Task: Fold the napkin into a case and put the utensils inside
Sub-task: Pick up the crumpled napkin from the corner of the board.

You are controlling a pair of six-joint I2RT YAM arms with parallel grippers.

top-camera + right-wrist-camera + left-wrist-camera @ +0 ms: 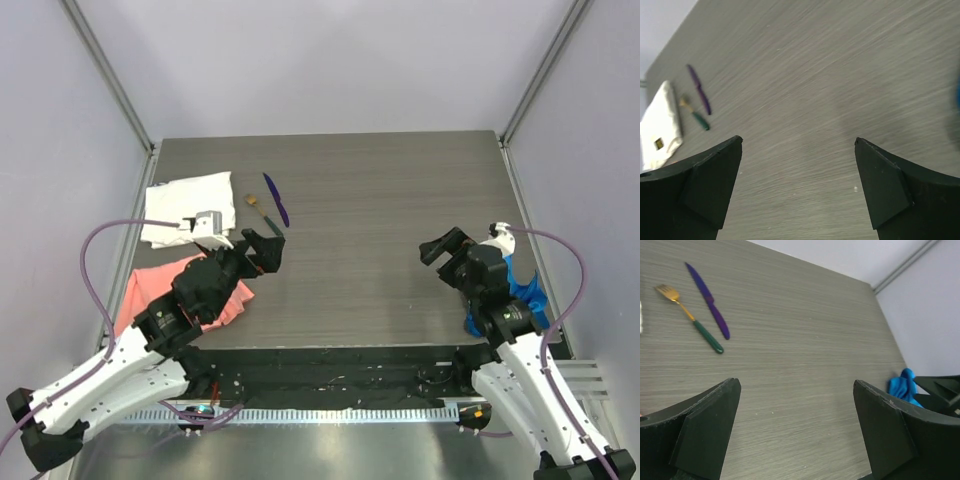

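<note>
One blue napkin (pixel 522 290) lies crumpled at the right edge of the table (pixel 380 190), against the right arm. It is not folded into any case. Well apart, at the far left, lie the two utensils (pixel 276 200): a purple knife (pixel 707 300) and a green-handled fork (pixel 705 335), side by side and not touching. Beside them is one white cloth (pixel 190 205), with one pink cloth (pixel 150 285) nearer the left arm. The left gripper (pixel 262 250) and right gripper (pixel 445 248) both hang spread wide and empty over the grey wood-grain table. Plain pale walls (pixel 330 60) enclose it.
</note>
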